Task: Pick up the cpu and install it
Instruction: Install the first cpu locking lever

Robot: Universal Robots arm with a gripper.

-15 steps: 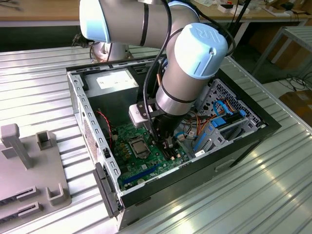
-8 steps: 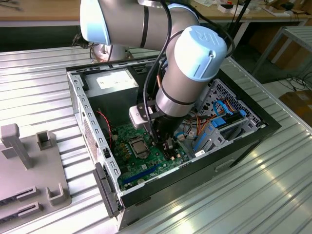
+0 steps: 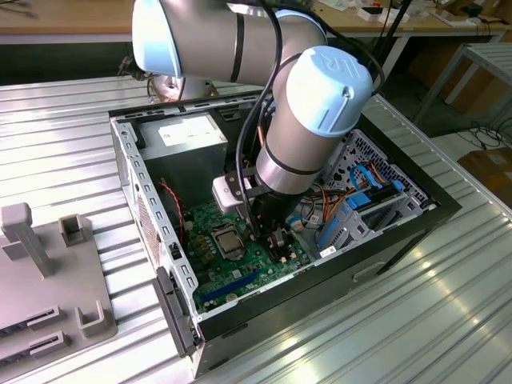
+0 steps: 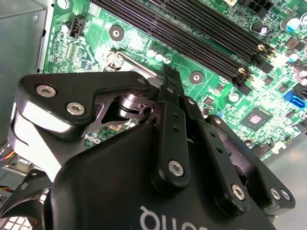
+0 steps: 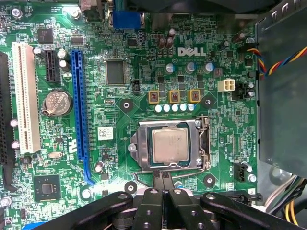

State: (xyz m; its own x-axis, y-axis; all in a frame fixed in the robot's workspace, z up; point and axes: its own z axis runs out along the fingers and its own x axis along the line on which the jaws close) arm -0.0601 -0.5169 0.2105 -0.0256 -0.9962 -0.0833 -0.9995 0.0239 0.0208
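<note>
the cpu sits in the socket on the green board (metal top up); the gripper, fingers pressed together, hangs just beside it.

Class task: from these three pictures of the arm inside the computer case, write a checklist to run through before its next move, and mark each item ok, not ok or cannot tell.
1. Chip lies inside the socket frame: ok.
2. Chip sits square, edges in line with the frame: ok.
3. Chip fully seated on its contacts: cannot tell.
4. Gripper fingers together and holding nothing: ok.
5. Gripper tip beside the socket's edge, not on the chip: ok.
6. Coloured wires away from the socket: ok.
</note>
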